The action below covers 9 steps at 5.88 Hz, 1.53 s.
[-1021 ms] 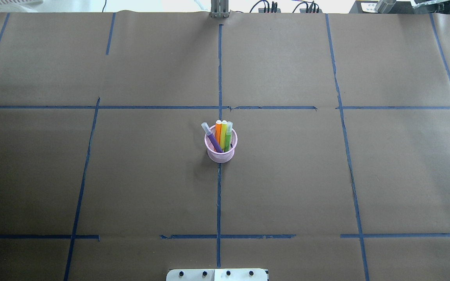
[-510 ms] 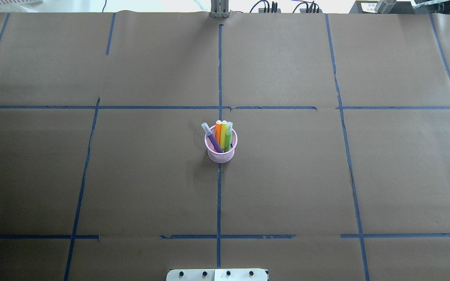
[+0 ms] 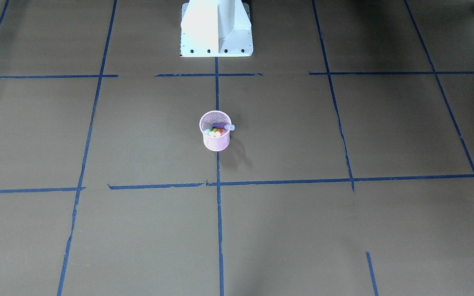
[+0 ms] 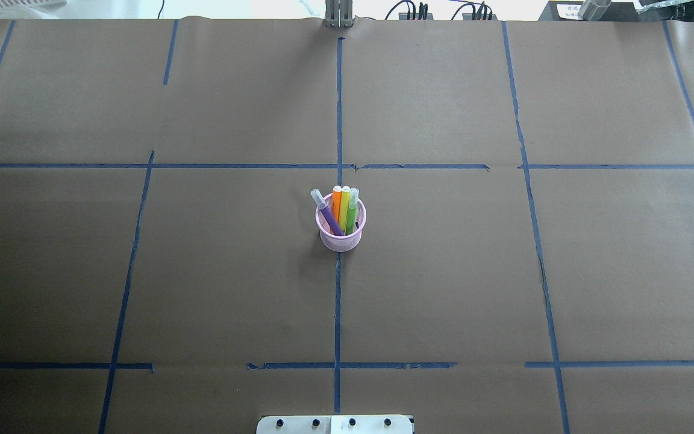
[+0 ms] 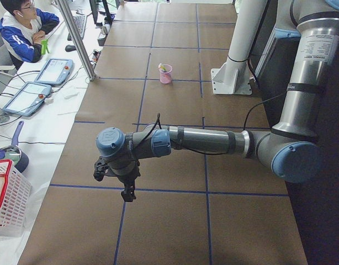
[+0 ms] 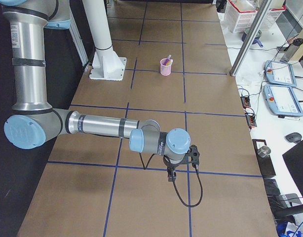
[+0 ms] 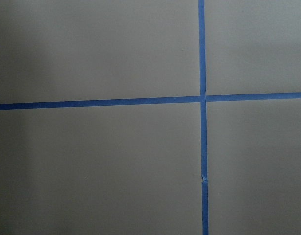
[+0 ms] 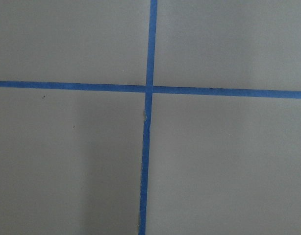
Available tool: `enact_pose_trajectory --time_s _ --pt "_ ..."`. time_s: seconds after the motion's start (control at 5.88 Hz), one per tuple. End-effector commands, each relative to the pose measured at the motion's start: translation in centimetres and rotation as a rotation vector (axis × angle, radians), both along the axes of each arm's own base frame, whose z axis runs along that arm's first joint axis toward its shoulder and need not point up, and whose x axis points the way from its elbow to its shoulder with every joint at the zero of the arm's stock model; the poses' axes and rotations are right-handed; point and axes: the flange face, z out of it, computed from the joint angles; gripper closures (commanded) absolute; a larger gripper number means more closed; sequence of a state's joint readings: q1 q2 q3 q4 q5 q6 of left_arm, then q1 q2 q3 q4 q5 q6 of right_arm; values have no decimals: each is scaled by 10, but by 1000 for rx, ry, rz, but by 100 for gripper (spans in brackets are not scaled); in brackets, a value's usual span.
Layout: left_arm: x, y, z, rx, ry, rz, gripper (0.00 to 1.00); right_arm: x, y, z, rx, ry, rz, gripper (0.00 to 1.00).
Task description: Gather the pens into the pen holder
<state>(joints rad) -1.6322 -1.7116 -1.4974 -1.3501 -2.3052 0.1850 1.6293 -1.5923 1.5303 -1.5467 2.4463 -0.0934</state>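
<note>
left arm stretched level, left gripper pointing down | right arm, right gripper alike | claw states: cannot tell

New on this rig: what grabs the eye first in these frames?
The pink mesh pen holder stands alone at the table's centre, on a line of the blue tape grid, with the purple pen, orange pen and green pen sticking out of it. The left arm and right arm stretch out low over the table's two ends, far from the holder.
</note>
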Motion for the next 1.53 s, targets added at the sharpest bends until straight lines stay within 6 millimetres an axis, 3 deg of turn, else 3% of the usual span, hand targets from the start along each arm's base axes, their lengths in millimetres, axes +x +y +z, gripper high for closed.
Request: enact_pose_trajectory --time_s 0.0,0.17,0.85,1.36 --pt "1 0 27 13 -2 1 0 13 2 -8 4 -33 46 0" --pt "2 -3 39 37 -5 -20 0 15 3 -8 2 -34 49 0" --pt "9 -6 23 34 44 -52 0 14 12 2 -26 -36 49 0" --pt "10 -6 25 33 47 -50 0 14 11 0 -19 -23 49 0"
